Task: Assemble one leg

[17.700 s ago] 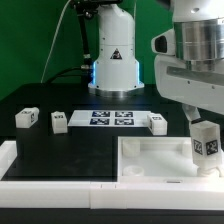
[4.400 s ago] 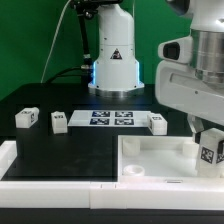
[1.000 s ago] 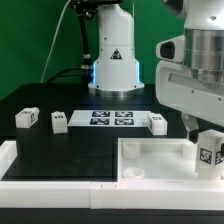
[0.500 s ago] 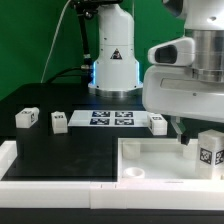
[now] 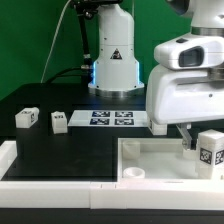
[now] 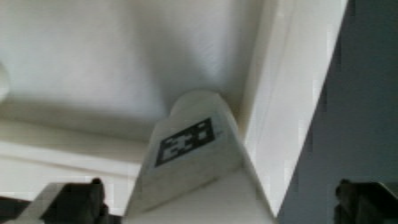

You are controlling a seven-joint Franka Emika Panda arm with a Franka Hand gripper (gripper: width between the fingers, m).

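Note:
A white leg [image 5: 210,152] with a marker tag stands upright at the right corner of the large white tray-like piece [image 5: 150,160]. My gripper [image 5: 186,136] hangs over the leg, its body large in front. In the wrist view the leg [image 6: 189,150] lies between my two dark fingertips [image 6: 79,201], with a gap on each side. The gripper [image 6: 217,204] is open and holds nothing. Three more legs lie on the black table: two at the left [image 5: 26,117] [image 5: 59,121] and one by the gripper [image 5: 158,123].
The marker board [image 5: 112,119] lies flat at the middle back of the table. The arm's base [image 5: 112,60] stands behind it. A white raised border [image 5: 40,175] runs along the table's front edge.
The gripper held the leg at the tray's right corner earlier. It has since let go and stayed nearly in place. The leg stays standing.

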